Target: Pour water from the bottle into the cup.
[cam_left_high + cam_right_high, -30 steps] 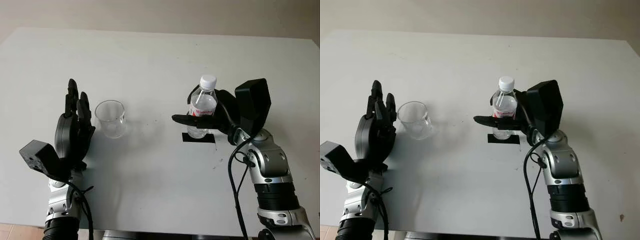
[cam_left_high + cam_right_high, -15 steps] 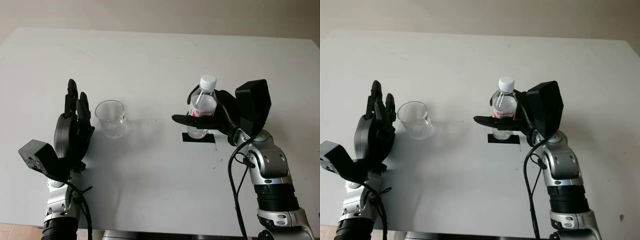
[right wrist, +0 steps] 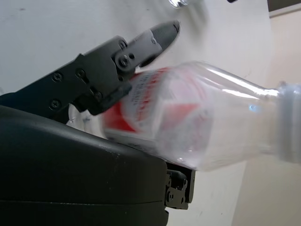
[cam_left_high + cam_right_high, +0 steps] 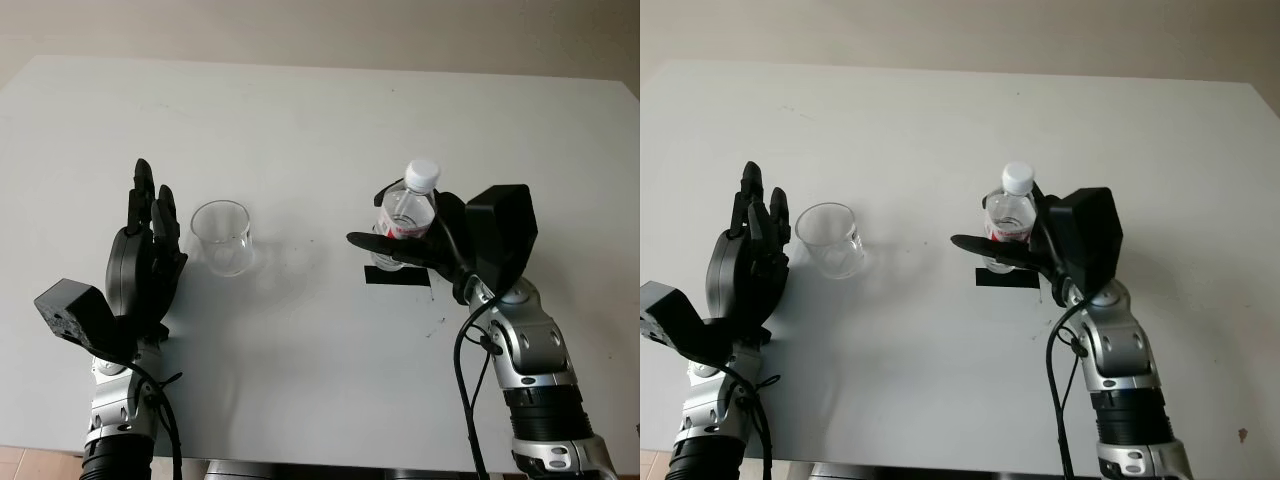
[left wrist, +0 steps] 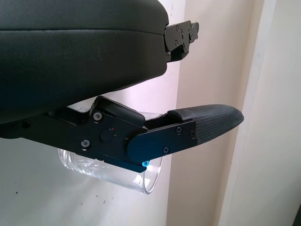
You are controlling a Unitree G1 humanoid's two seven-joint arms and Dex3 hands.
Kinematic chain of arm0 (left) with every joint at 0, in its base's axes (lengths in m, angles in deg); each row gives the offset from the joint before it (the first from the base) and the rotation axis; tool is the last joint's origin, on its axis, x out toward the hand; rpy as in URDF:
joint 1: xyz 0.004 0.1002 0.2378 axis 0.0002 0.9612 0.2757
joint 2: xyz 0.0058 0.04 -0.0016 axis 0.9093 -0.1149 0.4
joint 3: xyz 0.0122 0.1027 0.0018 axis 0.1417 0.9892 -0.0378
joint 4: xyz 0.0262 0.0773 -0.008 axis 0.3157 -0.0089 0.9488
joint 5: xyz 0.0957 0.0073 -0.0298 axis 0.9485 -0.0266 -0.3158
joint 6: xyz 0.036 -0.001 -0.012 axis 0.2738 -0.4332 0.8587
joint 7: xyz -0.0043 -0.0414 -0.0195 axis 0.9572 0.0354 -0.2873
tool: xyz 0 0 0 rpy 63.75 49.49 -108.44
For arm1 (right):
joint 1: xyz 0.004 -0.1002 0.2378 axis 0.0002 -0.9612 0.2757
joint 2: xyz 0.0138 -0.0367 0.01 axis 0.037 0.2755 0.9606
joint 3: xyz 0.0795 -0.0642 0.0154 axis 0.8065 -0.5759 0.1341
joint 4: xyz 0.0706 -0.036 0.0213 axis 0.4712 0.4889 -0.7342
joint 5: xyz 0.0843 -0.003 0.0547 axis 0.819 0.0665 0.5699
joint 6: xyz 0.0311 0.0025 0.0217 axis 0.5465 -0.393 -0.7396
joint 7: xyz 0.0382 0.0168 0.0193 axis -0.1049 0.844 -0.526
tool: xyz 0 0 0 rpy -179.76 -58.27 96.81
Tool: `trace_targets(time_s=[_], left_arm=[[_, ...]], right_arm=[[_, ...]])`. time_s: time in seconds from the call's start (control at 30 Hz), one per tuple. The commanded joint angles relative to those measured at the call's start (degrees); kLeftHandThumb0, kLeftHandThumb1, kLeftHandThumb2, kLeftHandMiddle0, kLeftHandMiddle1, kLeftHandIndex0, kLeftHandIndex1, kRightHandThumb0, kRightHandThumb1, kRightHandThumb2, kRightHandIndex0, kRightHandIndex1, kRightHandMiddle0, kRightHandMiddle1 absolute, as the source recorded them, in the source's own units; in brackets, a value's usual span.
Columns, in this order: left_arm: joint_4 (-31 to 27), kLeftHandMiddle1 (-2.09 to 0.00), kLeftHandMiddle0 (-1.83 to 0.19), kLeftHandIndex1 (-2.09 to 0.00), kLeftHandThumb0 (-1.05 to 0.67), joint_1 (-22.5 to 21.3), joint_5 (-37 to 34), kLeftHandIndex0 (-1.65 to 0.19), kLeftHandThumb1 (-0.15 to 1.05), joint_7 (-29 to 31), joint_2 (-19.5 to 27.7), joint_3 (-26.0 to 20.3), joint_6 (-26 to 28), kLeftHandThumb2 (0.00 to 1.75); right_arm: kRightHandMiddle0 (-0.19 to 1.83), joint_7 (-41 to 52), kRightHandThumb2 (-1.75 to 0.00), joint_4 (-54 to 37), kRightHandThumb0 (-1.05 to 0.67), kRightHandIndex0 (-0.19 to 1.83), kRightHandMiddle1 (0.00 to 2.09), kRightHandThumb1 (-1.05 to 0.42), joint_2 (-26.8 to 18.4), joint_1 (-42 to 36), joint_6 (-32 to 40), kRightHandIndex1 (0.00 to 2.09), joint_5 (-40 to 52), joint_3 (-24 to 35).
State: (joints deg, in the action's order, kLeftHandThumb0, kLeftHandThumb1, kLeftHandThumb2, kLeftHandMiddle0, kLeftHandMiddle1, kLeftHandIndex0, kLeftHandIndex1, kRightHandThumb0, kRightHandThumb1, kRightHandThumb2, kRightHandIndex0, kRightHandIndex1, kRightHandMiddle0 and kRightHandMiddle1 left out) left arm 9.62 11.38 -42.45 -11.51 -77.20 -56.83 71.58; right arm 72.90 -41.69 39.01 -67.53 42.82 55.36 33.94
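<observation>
right hand (image 4: 420, 245): fingers opening round bottle (image 4: 405, 222), tilted, over black tape mark (image 4: 398, 277) | cup (image 4: 221, 237): well left of mark | left hand (image 4: 148, 255): open, just beside cup | right wrist view: red label (image 3: 141, 106) against fingers (image 3: 113, 63)

A white table (image 4: 300, 130) spreads wide, with a black tape strip (image 4: 398, 277) stuck right of its middle. A beige wall (image 4: 320, 30) runs behind it.
</observation>
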Motion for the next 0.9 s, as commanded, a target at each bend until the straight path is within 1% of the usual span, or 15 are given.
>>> trace_targets(time_s=[0.0,0.03,0.07,0.2,0.23,0.27,0.4,0.43,0.47,0.53,0.63,0.7,0.77,0.87], left_arm=[[-0.1,-0.05,0.18,0.0,-0.8,1.1,-0.2,0.19,1.05,0.4,0.3,-0.3,0.1,0.66],[-0.1,-0.05,0.18,0.0,-0.8,1.1,-0.2,0.19,1.05,0.5,0.3,-0.3,0.0,0.66],[0.0,-0.05,0.19,0.0,-0.8,1.1,-0.3,0.19,1.05,0.6,0.3,-0.3,0.0,0.66],[-0.2,-0.05,0.19,0.0,-0.8,1.1,-0.2,0.19,1.05,0.5,0.3,-0.3,0.3,0.66],[-0.2,-0.05,0.19,0.0,-0.8,1.1,-0.1,0.19,1.05,0.5,0.3,-0.3,0.3,0.66],[-0.1,-0.05,0.19,0.0,-0.8,1.1,-0.1,0.19,1.05,0.5,0.3,-0.3,0.3,0.66],[-0.1,-0.05,0.19,0.0,-0.8,1.0,-0.1,0.19,1.05,0.5,0.3,-0.3,0.3,0.65],[-0.1,-0.05,0.19,0.0,-0.8,1.1,-0.1,0.19,1.05,0.5,0.3,-0.3,0.4,0.65],[0.0,-0.05,0.19,0.0,-0.8,1.0,-0.1,0.19,1.05,0.5,0.3,-0.4,0.3,0.65],[0.1,-0.05,0.19,0.0,-0.81,1.0,-0.1,0.19,1.05,0.6,0.3,-0.3,0.2,0.65],[0.1,-0.06,0.18,0.0,-0.8,1.0,0.1,0.19,1.05,0.3,0.2,-0.3,0.1,0.65],[0.2,-0.06,0.18,0.0,-0.8,1.0,0.0,0.19,1.05,0.4,0.1,-0.3,0.0,0.65],[0.1,-0.05,0.18,0.0,-0.8,1.0,0.0,0.19,1.05,0.4,0.0,-0.2,0.1,0.65],[0.2,-0.06,0.18,0.0,-0.8,0.9,0.0,0.19,1.05,0.2,-0.1,-0.2,0.0,0.65]], right_arm=[[-0.19,0.3,-0.05,0.2,-0.52,-0.19,1.11,-0.92,-0.5,-1.4,-1.8,1.11,-0.7,-0.6],[-0.19,0.5,-0.05,0.2,-0.52,-0.19,0.98,-0.92,-0.6,-1.5,-2.1,0.96,-0.9,-0.6],[-0.19,0.6,-0.05,0.2,-0.53,-0.19,0.89,-0.92,-0.7,-1.7,-2.2,0.86,-1.0,-0.6],[-0.18,1.1,-0.05,0.1,-0.55,-0.19,0.63,-0.92,-0.7,-2.1,-2.5,0.58,-1.0,-0.4],[-0.17,1.2,-0.05,-0.1,-0.56,-0.17,0.54,-0.92,-0.6,-2.1,-2.3,0.48,-0.9,-0.3],[-0.15,1.2,-0.05,-0.2,-0.56,-0.15,0.43,-0.91,-0.6,-2.2,-2.2,0.34,-0.8,-0.2],[-0.17,1.9,-0.05,0.2,-0.58,-0.19,0.22,-0.9,-0.5,-2.3,-2.6,0.08,-0.3,0.0],[-0.18,2.2,-0.05,0.4,-0.6,-0.19,0.19,-0.89,-0.8,-2.3,-3.2,0.04,-0.5,-0.2],[-0.19,2.6,-0.05,0.6,-0.65,-0.19,0.11,-0.89,-1.2,-2.3,-3.8,0.02,-0.9,-0.5],[-0.19,4.0,-0.05,1.2,-0.71,-0.19,0.03,-0.89,-1.9,-2.4,-5.4,0.0,-1.1,-0.9],[-0.19,5.5,-0.06,3.1,-0.82,-0.19,0.0,-0.89,-3.2,-2.4,-10.0,0.0,-2.5,-1.7],[-0.19,6.0,-0.05,5.2,-0.9,-0.19,0.0,-0.89,-3.3,-1.8,-12.8,0.0,-2.7,-1.4],[-0.19,5.8,-0.05,7.5,-0.93,-0.19,0.0,-0.89,-3.4,-1.4,-15.9,0.0,-3.1,-1.3],[-0.19,4.0,-0.06,10.0,-1.01,-0.19,0.0,-0.9,-3.1,-1.3,-21.2,0.0,-4.7,-1.4]])
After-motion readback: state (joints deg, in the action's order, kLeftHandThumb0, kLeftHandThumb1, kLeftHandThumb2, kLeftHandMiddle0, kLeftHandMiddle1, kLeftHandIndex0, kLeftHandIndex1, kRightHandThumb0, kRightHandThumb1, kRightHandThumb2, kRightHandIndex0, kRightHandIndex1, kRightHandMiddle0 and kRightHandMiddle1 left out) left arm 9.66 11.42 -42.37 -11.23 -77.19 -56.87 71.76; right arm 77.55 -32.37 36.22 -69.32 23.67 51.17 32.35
